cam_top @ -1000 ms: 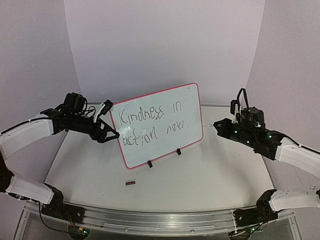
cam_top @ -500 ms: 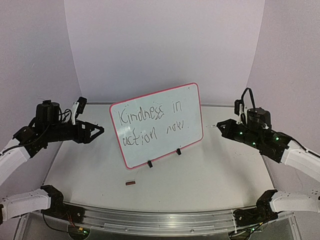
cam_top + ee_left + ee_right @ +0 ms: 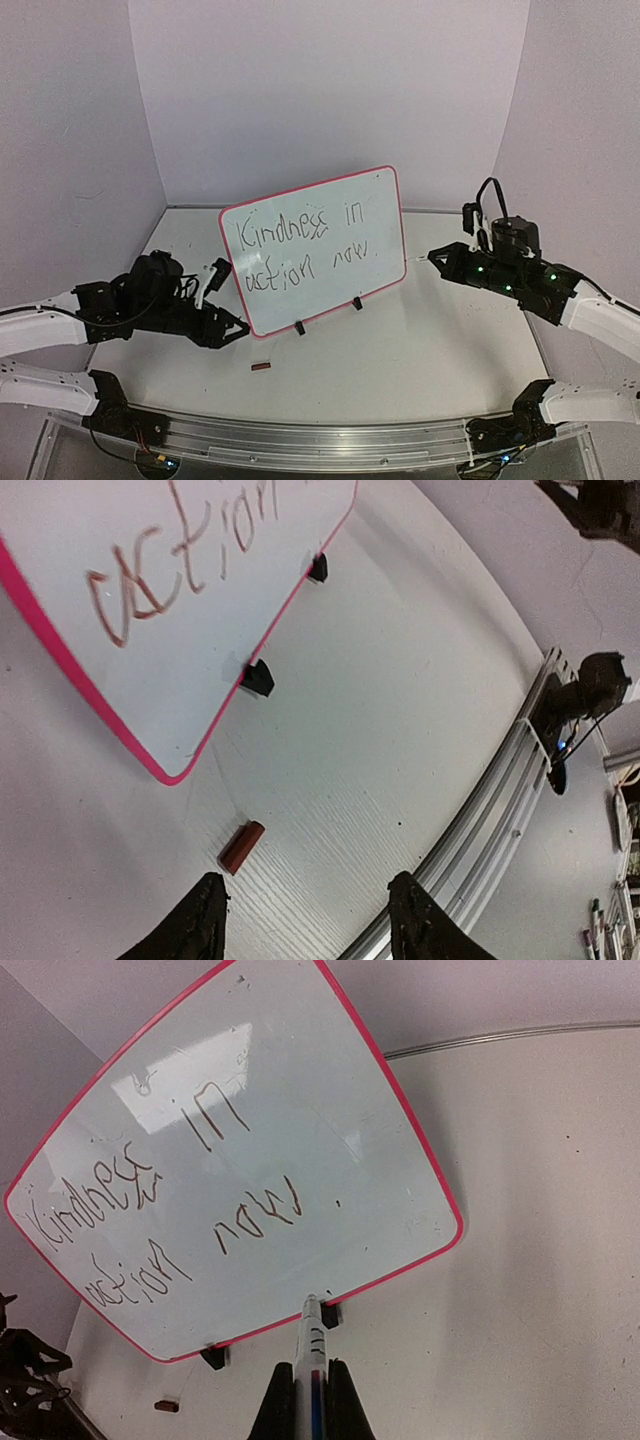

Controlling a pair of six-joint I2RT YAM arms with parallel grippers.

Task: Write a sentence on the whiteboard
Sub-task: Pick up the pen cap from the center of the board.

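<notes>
The whiteboard (image 3: 315, 250) stands upright on two black clip feet in the middle of the table, its red rim also in the left wrist view (image 3: 45, 630) and the right wrist view (image 3: 395, 1085). The sentence (image 3: 300, 245) reads "Kindness in action now." and shows in the right wrist view (image 3: 190, 1205) too. My right gripper (image 3: 437, 255) is shut on a white marker (image 3: 312, 1345), its tip pointing at the board's lower right edge, apart from it. My left gripper (image 3: 235, 330) is open and empty, low by the board's lower left corner; its fingers (image 3: 205, 920) frame the table.
A small red marker cap (image 3: 261, 366) lies on the table in front of the board, also in the left wrist view (image 3: 241, 847). A metal rail (image 3: 320, 440) runs along the table's near edge. White walls enclose the back and sides.
My left arm has dropped from beside the board's left edge down to the table near its lower left corner. My right gripper has moved slightly left with the marker.
</notes>
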